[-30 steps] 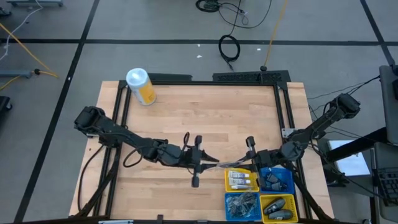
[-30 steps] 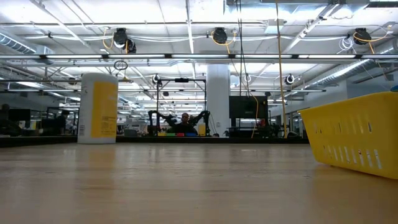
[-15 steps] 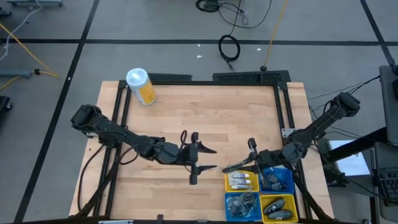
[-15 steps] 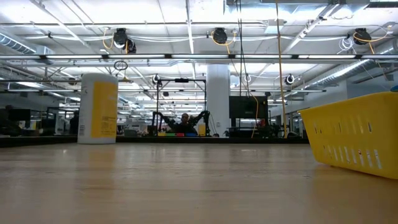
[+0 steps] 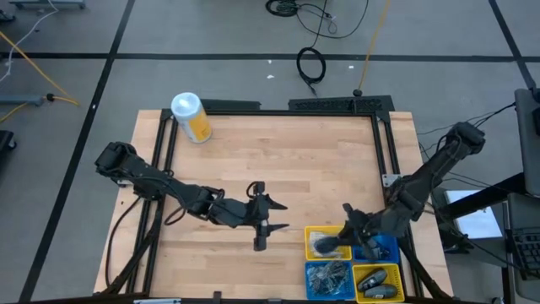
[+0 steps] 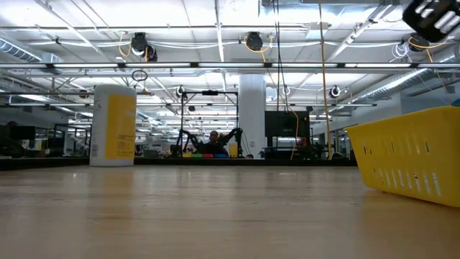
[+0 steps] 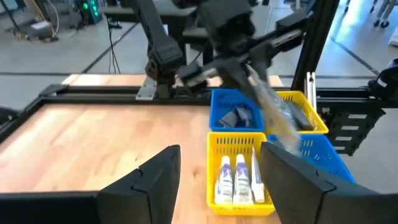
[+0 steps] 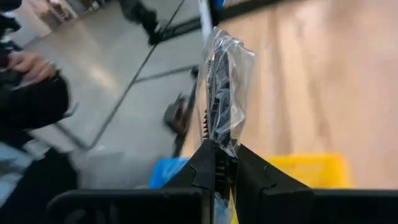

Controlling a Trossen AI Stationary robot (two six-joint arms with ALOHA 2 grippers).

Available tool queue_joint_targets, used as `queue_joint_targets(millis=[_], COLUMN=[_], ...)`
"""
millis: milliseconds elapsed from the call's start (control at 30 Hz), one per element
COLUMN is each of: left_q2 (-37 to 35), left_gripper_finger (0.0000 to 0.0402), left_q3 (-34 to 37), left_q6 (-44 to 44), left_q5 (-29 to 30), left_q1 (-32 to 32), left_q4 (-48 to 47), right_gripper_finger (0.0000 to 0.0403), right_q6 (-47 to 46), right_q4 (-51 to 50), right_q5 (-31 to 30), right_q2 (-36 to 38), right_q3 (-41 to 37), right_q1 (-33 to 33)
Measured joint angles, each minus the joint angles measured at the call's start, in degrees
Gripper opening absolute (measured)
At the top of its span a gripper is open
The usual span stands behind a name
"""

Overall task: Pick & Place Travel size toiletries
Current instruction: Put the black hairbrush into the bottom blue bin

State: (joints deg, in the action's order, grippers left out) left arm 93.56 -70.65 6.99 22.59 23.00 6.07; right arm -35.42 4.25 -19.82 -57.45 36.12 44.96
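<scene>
Canister (image 5: 191, 116), yellow with a white lid, upright near the far left corner of the wooden table (image 5: 278, 152); in the low view it stands at the left (image 6: 113, 125).

Left gripper (image 5: 270, 216), reaching in from the table's left side to just left of the bins; jaws spread apart, nothing between them. Its wrist view shows both dark fingers (image 7: 155, 177) parted over bare wood, facing the bins.

Bins, four square ones in a two-by-two block at the near right of the table:
- yellow bin (image 7: 239, 142), nearest the left gripper, holding three small white tubes (image 7: 239, 180) laid side by side;
- blue bin (image 7: 231, 98) beyond it, holding dark items, kind not legible;
- second blue bin (image 5: 314, 268), near side, holding grey-dark items;
- second yellow bin (image 5: 396, 272), near right corner, holding dark oval bottles (image 5: 380, 285).

Right gripper (image 5: 340, 243), over the yellow bin of white tubes; jaws pressed together on the edge of a clear plastic packet (image 8: 222, 93) with a dark item inside, the packet sticking out beyond the fingertips. The left wrist view shows the packet (image 7: 273, 115) hanging slantwise above the bins.

Person's sleeve (image 8: 28, 106), dark, beyond the table edge in the right wrist view.
</scene>
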Motion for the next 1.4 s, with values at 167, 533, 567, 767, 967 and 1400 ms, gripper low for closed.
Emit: queue_joint_targets(millis=[167,533,567,767,967,1400], left_q2=[0.0,0.0,0.0,0.0,0.0,0.0], left_gripper_finger=[0.0207,0.0203,0.0202,0.0203,0.0198,0.0200], left_q3=[0.0,0.0,0.0,0.0,0.0,0.0], left_q6=[2.1,2.7,2.7,2.7,2.7,2.7], left_q5=[0.0,0.0,0.0,0.0,0.0,0.0], left_q1=[0.0,0.0,0.0,-0.1,-0.1,-0.1], left_q4=[-1.7,-2.1,-2.1,-2.1,-2.1,-2.1], right_gripper_finger=[0.0017,0.0017,0.0017,0.0017,0.0017,0.0017], right_q6=[-7.0,-20.4,-21.6,-21.7,-18.9,-15.5], right_q4=[0.6,0.7,0.8,-4.0,-20.3,-24.1], right_q5=[5.1,10.8,11.3,15.9,18.1,24.5], right_q2=[-3.5,-8.7,-9.4,-14.6,-19.4,-26.1], right_q3=[0.0,0.0,0.0,4.9,14.2,18.5], right_q1=[2.4,7.2,7.3,7.2,7.2,3.5])
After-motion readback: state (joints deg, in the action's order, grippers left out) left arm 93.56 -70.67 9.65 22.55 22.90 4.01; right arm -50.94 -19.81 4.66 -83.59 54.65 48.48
